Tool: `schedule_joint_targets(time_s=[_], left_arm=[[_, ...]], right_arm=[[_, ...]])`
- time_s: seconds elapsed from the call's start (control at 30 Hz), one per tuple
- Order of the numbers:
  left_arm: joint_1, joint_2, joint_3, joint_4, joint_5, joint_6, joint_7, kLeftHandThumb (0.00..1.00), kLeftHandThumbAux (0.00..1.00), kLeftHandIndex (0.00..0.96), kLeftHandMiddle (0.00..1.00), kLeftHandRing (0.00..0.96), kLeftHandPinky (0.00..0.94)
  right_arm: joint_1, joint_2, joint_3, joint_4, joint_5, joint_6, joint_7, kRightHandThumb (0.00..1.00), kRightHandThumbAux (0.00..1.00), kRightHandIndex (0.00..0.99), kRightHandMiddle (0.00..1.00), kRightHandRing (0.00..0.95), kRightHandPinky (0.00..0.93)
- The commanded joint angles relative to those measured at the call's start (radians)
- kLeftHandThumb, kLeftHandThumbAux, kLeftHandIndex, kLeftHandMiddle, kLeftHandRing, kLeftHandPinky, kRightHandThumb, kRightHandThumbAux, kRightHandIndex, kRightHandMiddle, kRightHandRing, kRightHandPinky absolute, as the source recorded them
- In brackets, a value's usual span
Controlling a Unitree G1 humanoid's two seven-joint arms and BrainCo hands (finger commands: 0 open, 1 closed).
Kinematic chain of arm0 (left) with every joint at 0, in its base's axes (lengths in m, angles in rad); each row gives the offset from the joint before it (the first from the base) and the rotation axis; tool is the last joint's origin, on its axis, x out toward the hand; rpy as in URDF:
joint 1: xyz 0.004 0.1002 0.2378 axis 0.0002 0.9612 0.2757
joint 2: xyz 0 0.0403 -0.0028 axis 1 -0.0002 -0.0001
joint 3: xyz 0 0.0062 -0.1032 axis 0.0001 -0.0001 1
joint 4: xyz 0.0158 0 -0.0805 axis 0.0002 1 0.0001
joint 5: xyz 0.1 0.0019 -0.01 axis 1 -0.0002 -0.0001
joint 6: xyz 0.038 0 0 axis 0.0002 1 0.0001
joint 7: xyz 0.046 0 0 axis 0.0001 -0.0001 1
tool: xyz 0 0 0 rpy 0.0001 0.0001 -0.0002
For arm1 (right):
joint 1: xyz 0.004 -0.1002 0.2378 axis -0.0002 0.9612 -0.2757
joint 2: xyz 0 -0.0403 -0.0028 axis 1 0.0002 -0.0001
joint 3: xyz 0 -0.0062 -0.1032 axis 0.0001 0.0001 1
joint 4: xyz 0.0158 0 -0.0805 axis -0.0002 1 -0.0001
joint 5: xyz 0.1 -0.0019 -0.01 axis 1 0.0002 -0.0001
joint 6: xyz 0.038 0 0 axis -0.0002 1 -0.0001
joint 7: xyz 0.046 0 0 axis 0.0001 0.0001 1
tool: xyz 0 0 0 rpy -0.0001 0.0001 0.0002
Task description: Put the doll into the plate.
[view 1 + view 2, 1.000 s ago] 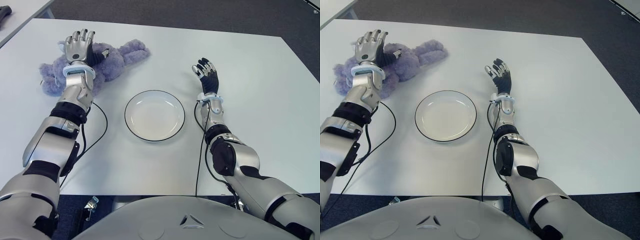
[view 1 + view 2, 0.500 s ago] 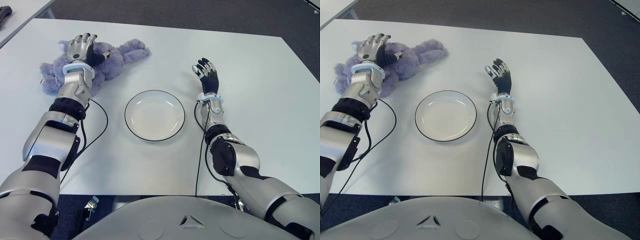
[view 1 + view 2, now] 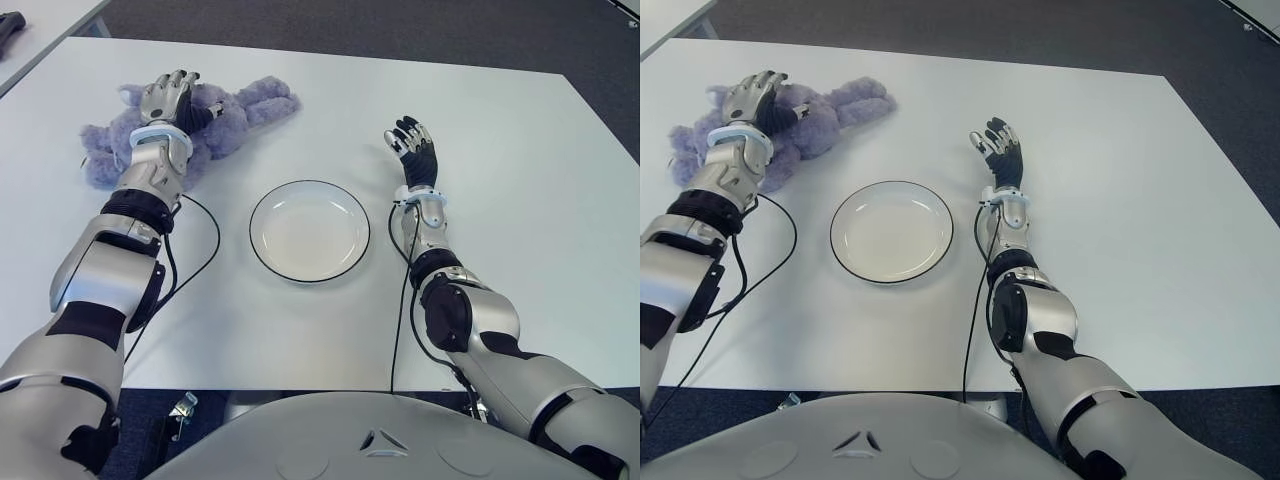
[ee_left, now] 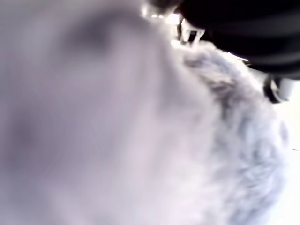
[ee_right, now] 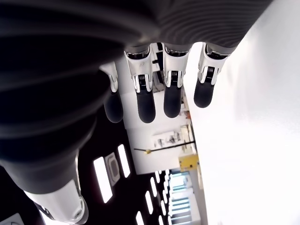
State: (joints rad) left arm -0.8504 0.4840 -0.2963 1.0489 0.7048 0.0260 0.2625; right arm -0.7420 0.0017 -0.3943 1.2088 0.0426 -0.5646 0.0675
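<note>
A purple plush doll lies on the white table at the far left. My left hand is laid on top of the doll's body, fingers stretched over the fur and not closed round it. The left wrist view is filled by the doll's fur from very close. A white plate with a dark rim sits in the middle of the table, with nothing in it. My right hand shows to the right of the plate, palm facing left, its fingers spread and holding nothing.
A black cable loops on the table between my left forearm and the plate. A second table's corner shows at the far left. Dark floor lies beyond the table's far edge.
My left hand has tipped forward and come down onto the doll, fingers lowering onto its fur. The doll, plate and right hand have stayed put.
</note>
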Motion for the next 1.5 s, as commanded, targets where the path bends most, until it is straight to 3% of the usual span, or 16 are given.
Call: schedule_joint_targets(time_s=[0.03,0.53,0.73,1.23,1.5], left_arm=[[0.026,-0.074,-0.008,0.076,-0.059,-0.038,-0.080,0.320,0.217,0.000,0.000,0.000,0.073],[0.018,-0.117,-0.005,0.031,-0.139,-0.038,-0.230,0.287,0.266,0.000,0.000,0.040,0.076],[0.017,-0.125,-0.018,0.148,-0.125,-0.071,-0.203,0.282,0.257,0.000,0.000,0.039,0.084],[0.012,-0.124,-0.031,0.189,-0.112,-0.062,-0.204,0.340,0.208,0.000,0.030,0.041,0.030],[0.019,-0.119,-0.026,0.213,-0.114,-0.060,-0.197,0.420,0.247,0.000,0.059,0.055,0.026]], right_arm=[[0.240,0.040,-0.009,0.128,0.016,0.039,-0.018,0.140,0.765,0.176,0.178,0.130,0.131],[0.240,0.046,-0.001,0.126,0.010,0.033,-0.038,0.171,0.774,0.175,0.179,0.134,0.143],[0.241,0.052,-0.008,0.125,0.020,0.026,-0.031,0.216,0.791,0.186,0.184,0.141,0.156],[0.244,0.057,-0.018,0.123,0.031,0.018,-0.024,0.252,0.811,0.189,0.197,0.159,0.180],[0.244,0.058,-0.020,0.122,0.033,0.014,-0.020,0.243,0.800,0.183,0.185,0.147,0.167]])
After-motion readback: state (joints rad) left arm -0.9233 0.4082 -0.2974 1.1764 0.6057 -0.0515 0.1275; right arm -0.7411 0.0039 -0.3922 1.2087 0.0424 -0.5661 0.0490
